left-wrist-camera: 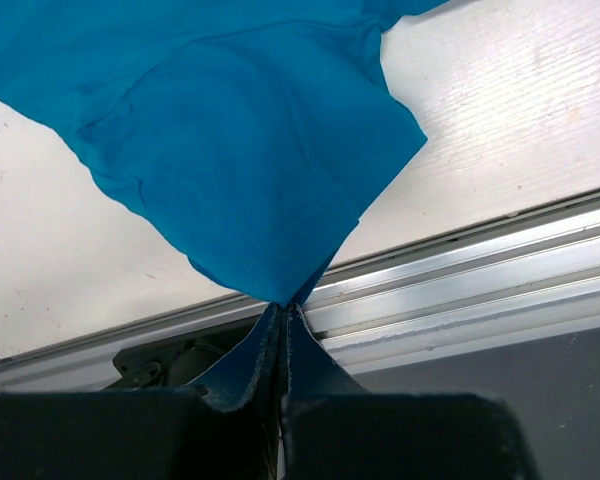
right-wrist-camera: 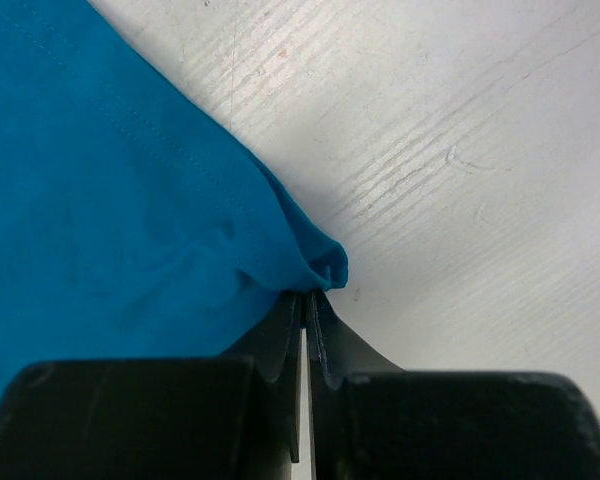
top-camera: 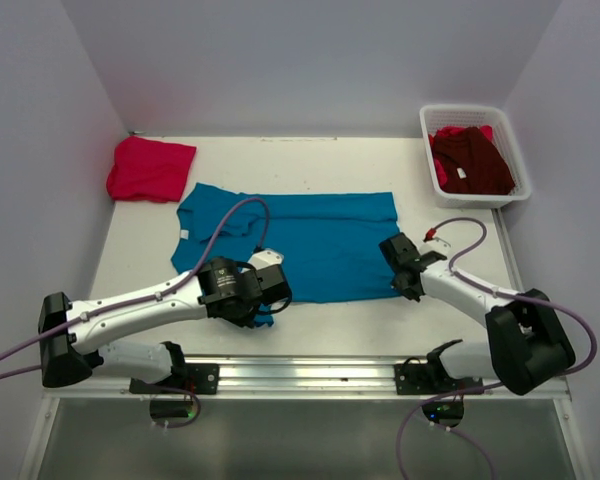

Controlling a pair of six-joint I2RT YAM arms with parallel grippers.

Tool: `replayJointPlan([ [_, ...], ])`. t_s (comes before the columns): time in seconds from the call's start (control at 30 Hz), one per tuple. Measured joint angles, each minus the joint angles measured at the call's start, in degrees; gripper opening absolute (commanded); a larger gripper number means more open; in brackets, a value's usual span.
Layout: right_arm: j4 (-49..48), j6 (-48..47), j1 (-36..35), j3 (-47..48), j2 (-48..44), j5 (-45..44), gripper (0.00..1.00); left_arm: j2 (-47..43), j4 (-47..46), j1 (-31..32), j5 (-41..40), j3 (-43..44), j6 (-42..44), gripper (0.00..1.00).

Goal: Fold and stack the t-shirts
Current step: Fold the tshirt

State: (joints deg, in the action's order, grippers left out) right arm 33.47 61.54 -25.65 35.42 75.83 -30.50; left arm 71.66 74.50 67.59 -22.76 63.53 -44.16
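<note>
A: State of the claws at that frame?
B: Both clenched on the teal-blue t-shirt [top-camera: 320,245]. My left claw [left-wrist-camera: 283,312] pinched its near-left corner, cloth drawn to a point between the jaws. My right claw [right-wrist-camera: 305,298] pinched the near-right hem corner, jaws almost touching with a small fold of fabric in them.
A: Where was the shirt?
B: Spread on the tabletop [top-camera: 310,165], about the middle. Long axis ran left to right, collar end left, hem right. From both claws the body lay away, toward the far side.
A: Which arm leads?
B: Neither, I judged. Each claw sat at its own end of the near edge, so the next move looked like a paired lift carrying that edge over to the far edge. The fold line would run along the long axis. The left corner was pulled out toward the rail [left-wrist-camera: 460,290] while the right one lay low on the tabletop. Heights would need matching or the fold could skew.
A: The others?
B: The pinkish-red t-shirt [top-camera: 148,168] sat folded at the far-left corner, right beside the teal one. The dark maroon t-shirt [top-camera: 472,160] was bunched in the white mesh basket [top-camera: 460,108], far right. Neither touched the teal one.
</note>
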Motion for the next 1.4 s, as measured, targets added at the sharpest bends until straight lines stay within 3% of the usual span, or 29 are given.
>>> replayJointPlan([
  [0.27, 1.8, -4.2, 0.1, 0.4, -8.3, 1.1, 0.00, -2.0, 0.6, 0.0, -2.7, 5.0, -0.9, 0.00],
  [0.57, 7.3, -8.5, 0.1, 7.5, -12.2, 1.5, 0.00, -0.4, 0.4, -1.7, -14.0, 12.5, -0.8, 0.00],
  [0.77, 8.5, -10.8, 0.1, 13.0, -9.0, 1.1, 0.00, -0.1, -3.4, -12.8, -18.8, 7.8, 3.3, 0.00],
  [1.13, 8.7, -13.4, 1.1, 21.1, 4.9, -1.6, 0.00, 0.4, -19.1, -36.3, -18.1, 2.7, 17.5, 0.00],
  [1.4, 7.8, -14.7, 3.1, 26.9, 14.7, -2.0, 0.00, 9.1, -27.9, -42.5, -16.2, 4.6, 23.2, 0.00],
])
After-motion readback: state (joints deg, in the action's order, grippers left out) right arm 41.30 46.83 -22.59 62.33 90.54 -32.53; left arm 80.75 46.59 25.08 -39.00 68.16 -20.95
